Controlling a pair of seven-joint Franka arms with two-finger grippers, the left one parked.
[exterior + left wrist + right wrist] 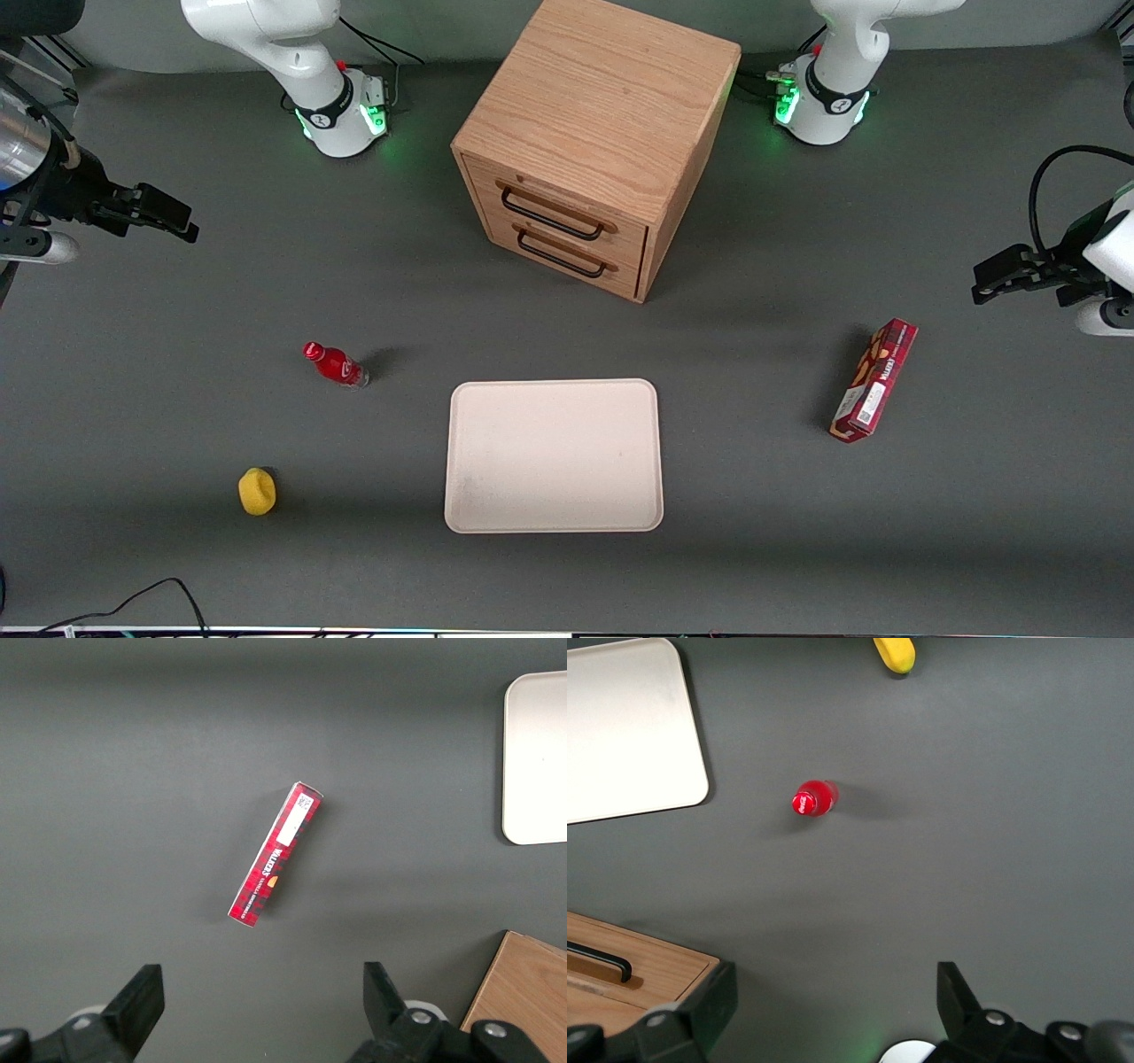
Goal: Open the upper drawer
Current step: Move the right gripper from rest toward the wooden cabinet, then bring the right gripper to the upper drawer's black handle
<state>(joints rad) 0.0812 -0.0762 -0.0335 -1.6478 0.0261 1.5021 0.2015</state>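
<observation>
Front view shows my gripper (182, 226) parked high over the working arm's end of the desk (133, 399), fingers spread wide w/ nothing between them, well apart from the cabinet (594, 133). The upper drawer (558, 206) is fully shut, flush w/ the cabinet face, its black handle (551, 215) sitting just above the lower drawer's handle (560, 255). So I'd say we're at the very start, approach not yet begun. Next move, I reckon: swing the gripper across to in front of the cabinet, drop to handle height, line the fingers up over and under the top bar, not the lower one, then close and pull straight out. Red bottle (335, 364) stands upright nearer the front camera than the cabinet; prob. off the path, but I'd watch it.
</observation>
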